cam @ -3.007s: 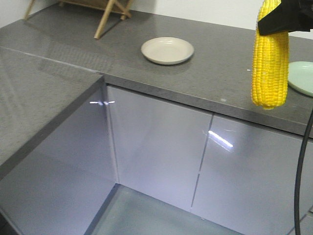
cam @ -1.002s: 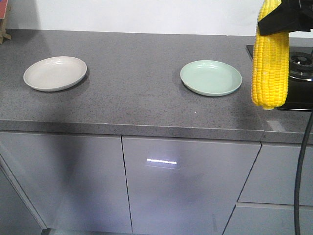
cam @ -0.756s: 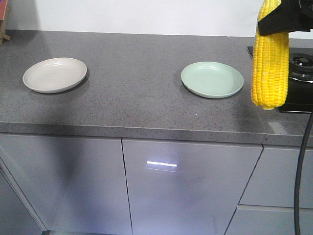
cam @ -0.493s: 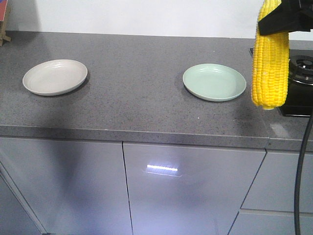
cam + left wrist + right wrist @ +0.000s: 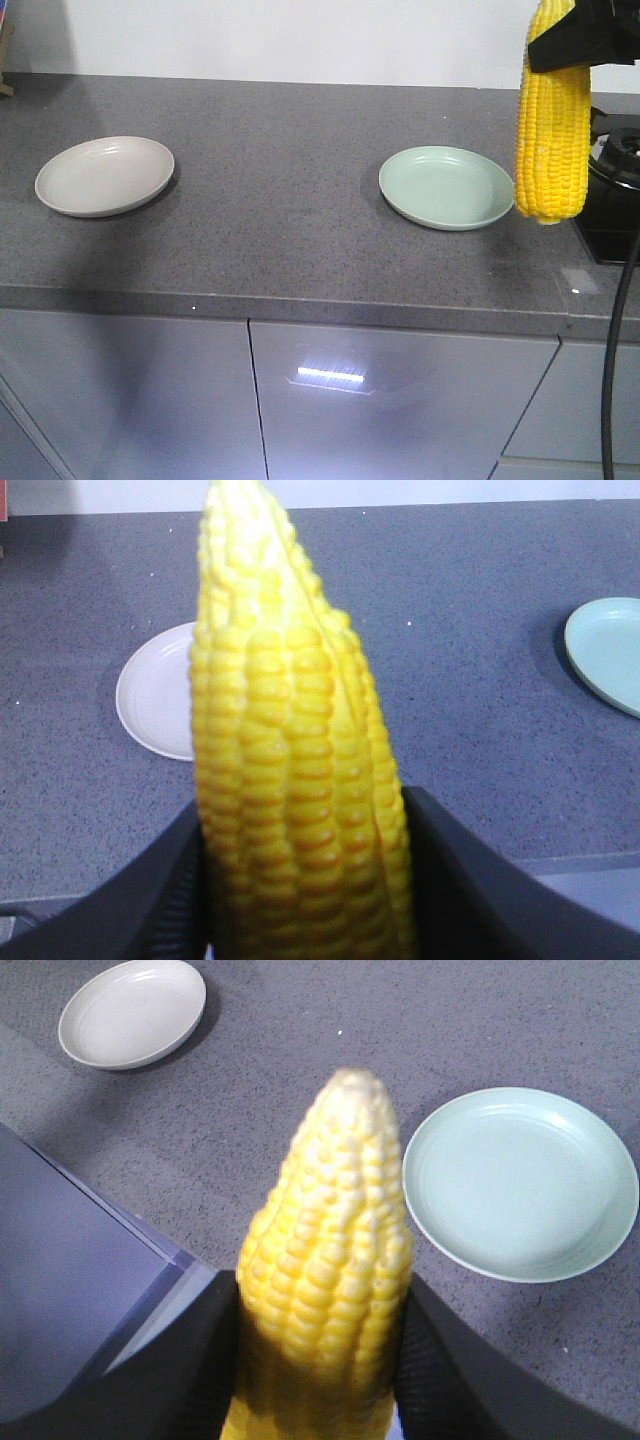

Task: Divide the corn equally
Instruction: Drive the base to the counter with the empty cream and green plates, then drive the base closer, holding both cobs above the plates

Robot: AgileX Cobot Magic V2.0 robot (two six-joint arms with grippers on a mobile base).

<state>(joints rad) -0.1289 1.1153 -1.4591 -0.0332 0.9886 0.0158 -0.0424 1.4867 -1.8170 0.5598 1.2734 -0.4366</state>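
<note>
Each gripper holds one yellow corn cob. In the left wrist view, my left gripper is shut on a cob whose tapered tip points away from the camera, above the counter. My right gripper is shut on a second cob, held near the counter's front edge. In the front view that cob hangs upright at the top right from a black gripper. A white plate on the left and a pale green plate on the right both lie bare on the counter.
The grey speckled countertop runs the full width, with glossy cabinet doors below its front edge. A black stove sits at the far right. A black cable hangs down the right side. A white wall runs behind.
The view swung from a counter corner to face both plates, then drew closer, so the plates sit lower in the frame. The cob at top right stayed gripped.
</note>
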